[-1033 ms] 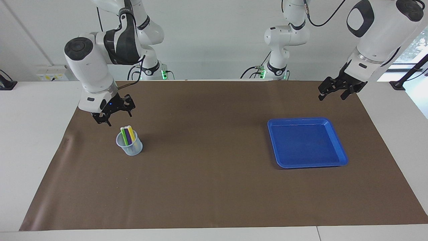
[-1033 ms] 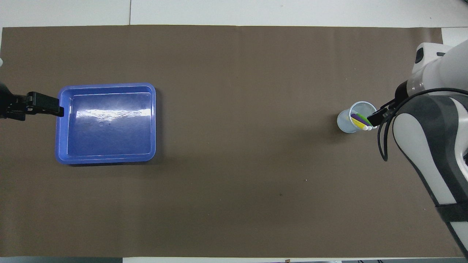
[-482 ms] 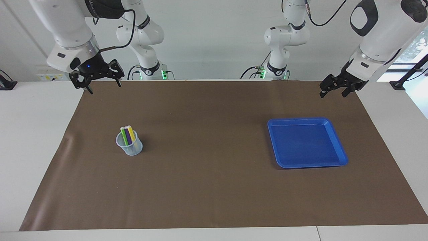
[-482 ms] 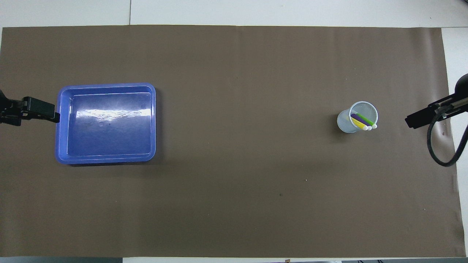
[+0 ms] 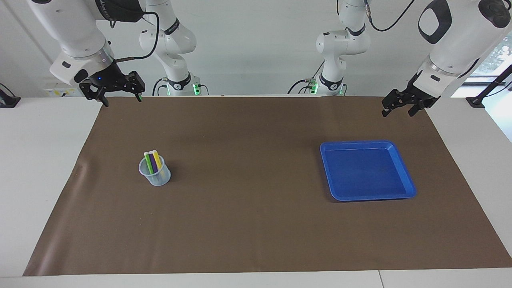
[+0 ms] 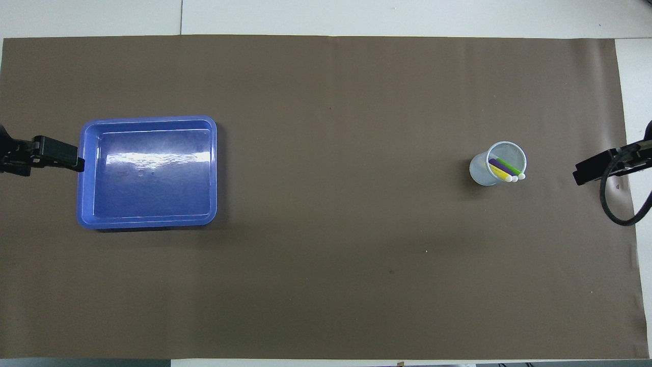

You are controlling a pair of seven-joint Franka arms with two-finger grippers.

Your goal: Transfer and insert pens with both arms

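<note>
At the upper left of the facing view the right claw [image 5: 119, 93] hangs spread and empty; at upper right the left claw [image 5: 400, 106] likewise. The pens [image 5: 152, 161] stand in the cup [image 5: 157, 176], left of centre on the tabletop [image 5: 256, 224]; judging by the bare tray [image 5: 405, 176], best keep both clear.

Blue tray [image 5: 407, 170] and clear, perhaps plastic, cup [image 5: 157, 178] well apart on brown mat [image 5: 248, 224]
</note>
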